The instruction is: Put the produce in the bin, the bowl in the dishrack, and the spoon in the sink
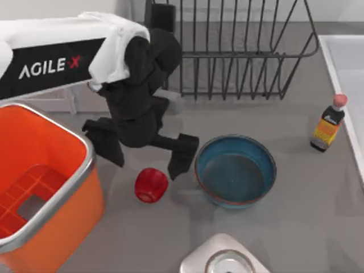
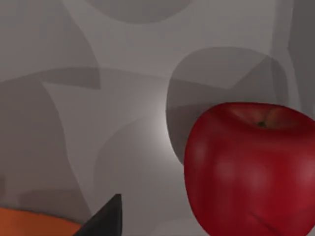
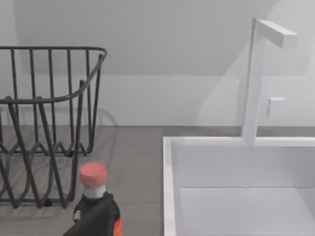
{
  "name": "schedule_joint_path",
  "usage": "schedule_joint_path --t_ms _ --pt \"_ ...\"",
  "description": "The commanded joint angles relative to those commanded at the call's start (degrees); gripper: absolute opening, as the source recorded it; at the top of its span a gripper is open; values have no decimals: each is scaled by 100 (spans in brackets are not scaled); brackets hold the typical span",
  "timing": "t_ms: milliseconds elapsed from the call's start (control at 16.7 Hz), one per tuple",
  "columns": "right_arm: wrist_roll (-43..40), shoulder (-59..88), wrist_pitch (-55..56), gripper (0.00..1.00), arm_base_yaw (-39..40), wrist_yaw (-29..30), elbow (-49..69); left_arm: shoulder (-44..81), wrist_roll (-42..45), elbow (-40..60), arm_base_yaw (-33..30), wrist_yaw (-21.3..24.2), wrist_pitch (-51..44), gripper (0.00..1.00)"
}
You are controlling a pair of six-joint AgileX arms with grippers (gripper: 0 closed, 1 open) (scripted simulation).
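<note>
Orange bin sits far left, and my left gripper hovers beside it, fingers spread wide and empty. The red apple lies on the table just below and between them, blue bowl to its right.

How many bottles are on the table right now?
1. The bottle, dark with a pink cap and orange label, stands upright at the table's right, between the bowl and the sink. Others may sit outside the views.
</note>
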Motion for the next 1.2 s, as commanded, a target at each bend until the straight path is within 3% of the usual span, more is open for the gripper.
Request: schedule_joint_path --t_ms 600,1020,1200 --pt "0 0 0 100 0 0 0 442 -97 -559 -103 -7 1014 100" --pt "0 0 0 100 0 0 0 488 -107 -619 -114 -6 1121 100" --pt "0 0 0 100 0 0 0 488 -107 -619 -114 -6 1121 77"
